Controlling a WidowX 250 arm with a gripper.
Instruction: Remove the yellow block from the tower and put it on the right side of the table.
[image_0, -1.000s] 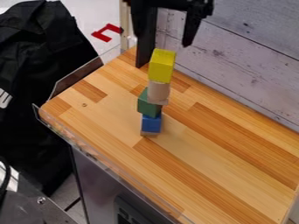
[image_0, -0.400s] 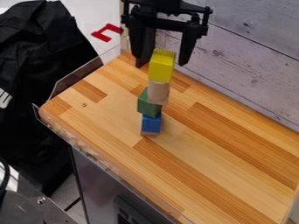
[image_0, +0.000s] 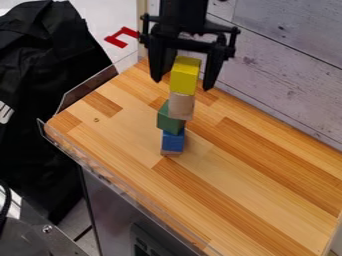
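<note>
1. Bench (image_0: 247, 165), wood-strip top: running beneath a whitewashed plank wall (image_0: 284, 47); black cloth (image_0: 40, 75) hanging at the left.
2. Tower, one, near the rear of the bench: yellow block (image_0: 185, 75) sitting on top, a pale cylinder (image_0: 181, 106) supporting it, then a green block (image_0: 168, 121) and a blue block (image_0: 173, 141) standing below, with a thin wooden piece (image_0: 171, 153) showing at the foot. Stack appearing uneven, the green block jutting leftward.
3. Hand (image_0: 182, 84), black, two-fingered: hanging over the tower, released, its fingers spreading to either side of the yellow block and holding nothing. Whether they are lining up with it in depth, one cannot tell.
4. Step, as judged: positioning for a grasp; the yellow block is awaiting removal to the right side.
5. Hazards, as judged: a finger descending off-centre could be pushing the yellow block from its narrow perch; fingers reaching too low could be pinching or knocking the cylinder; unequal closing, or sideways travel before lifting clear, could be toppling the lower pieces.
</note>
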